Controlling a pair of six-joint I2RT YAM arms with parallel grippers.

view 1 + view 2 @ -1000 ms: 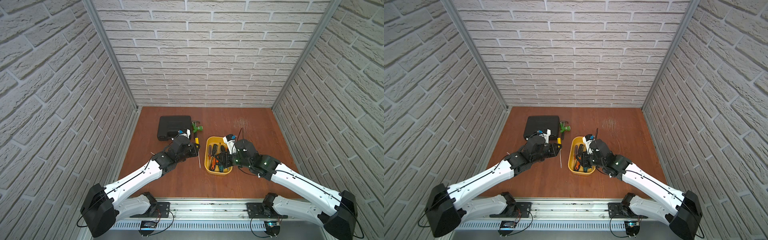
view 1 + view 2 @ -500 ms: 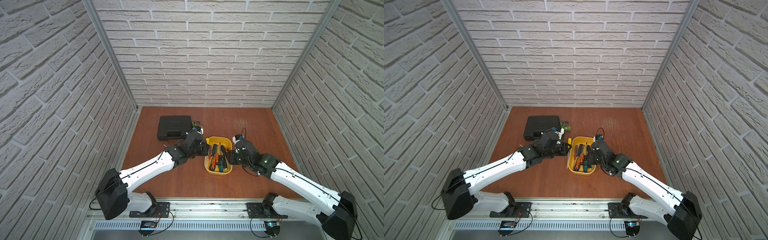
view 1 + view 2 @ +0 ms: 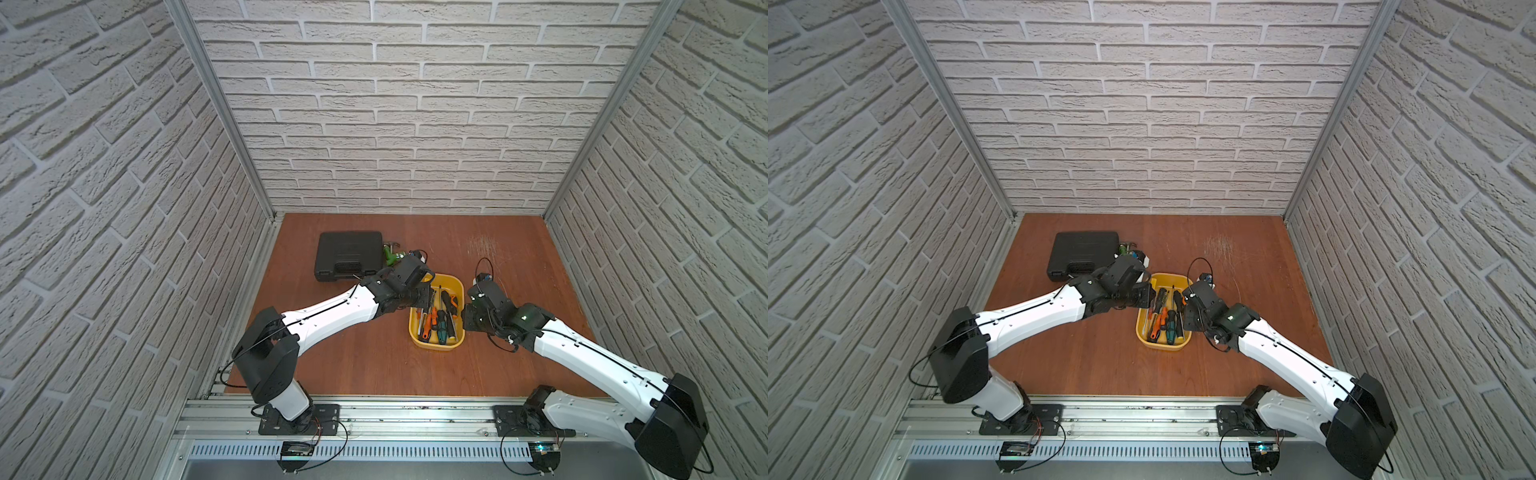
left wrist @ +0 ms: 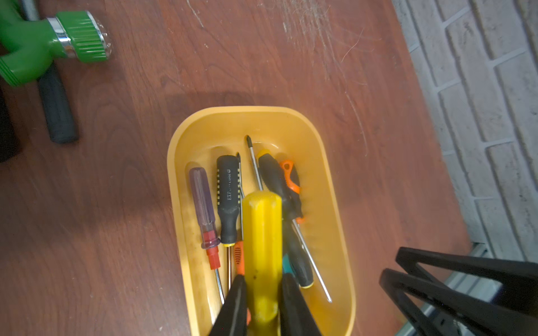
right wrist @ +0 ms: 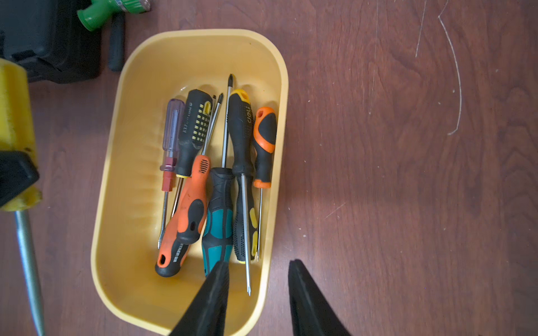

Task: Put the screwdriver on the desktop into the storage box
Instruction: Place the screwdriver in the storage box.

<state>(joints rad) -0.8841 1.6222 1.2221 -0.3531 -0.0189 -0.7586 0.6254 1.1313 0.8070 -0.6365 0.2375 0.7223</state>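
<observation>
Reddish-brown wood-grain counter [image 3: 365, 365], scratched pale near the back, sits walled by white brick [image 3: 395, 124] on three sides. The left hand [image 4: 263, 286] is clamped on the yellow-handled screwdriver [image 4: 262, 232], held at the yellow storage box's [image 4: 174, 180] edge, not in it. The right hand [image 5: 259, 263] hangs partly open, empty, astride the opposite rim.
</observation>
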